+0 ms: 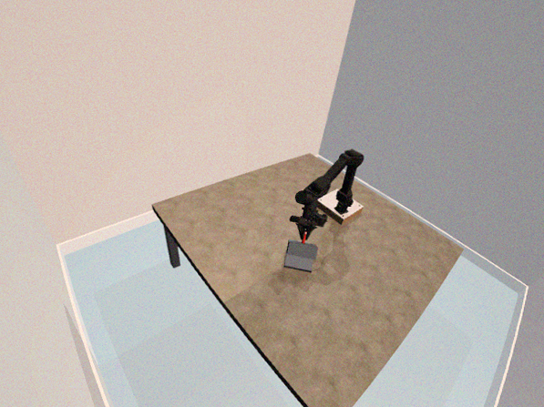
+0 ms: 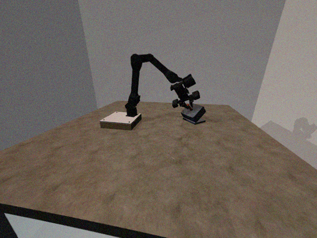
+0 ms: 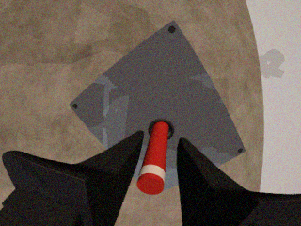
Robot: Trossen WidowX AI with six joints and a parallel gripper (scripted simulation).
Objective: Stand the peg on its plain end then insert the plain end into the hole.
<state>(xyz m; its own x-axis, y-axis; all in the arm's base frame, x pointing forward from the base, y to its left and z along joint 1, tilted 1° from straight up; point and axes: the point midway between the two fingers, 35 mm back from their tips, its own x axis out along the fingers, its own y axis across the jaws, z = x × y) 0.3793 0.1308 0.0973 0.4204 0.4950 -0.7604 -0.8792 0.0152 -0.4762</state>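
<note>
The red peg (image 1: 304,237) (image 3: 155,153) stands tilted with its plain end in the hole (image 3: 170,131) of the grey sloped panel (image 1: 299,262) (image 2: 198,114) (image 3: 160,80). Its white band and free end point up toward the wrist camera. How deep it sits cannot be told. My gripper (image 1: 304,235) (image 2: 189,107) (image 3: 161,139) is open around the peg, just above the panel face. In the wrist view a gap shows between the peg and each finger. The fingers and the panel are small and partly overlap in the top and exterior views.
The arm's pale base plate (image 1: 328,204) (image 2: 119,118) stands on the brown table (image 1: 342,317) (image 2: 162,170) behind the panel. The panel's screw-marked corners show near the fingers in the wrist view. The table's edge lies beyond the panel on the right in the wrist view.
</note>
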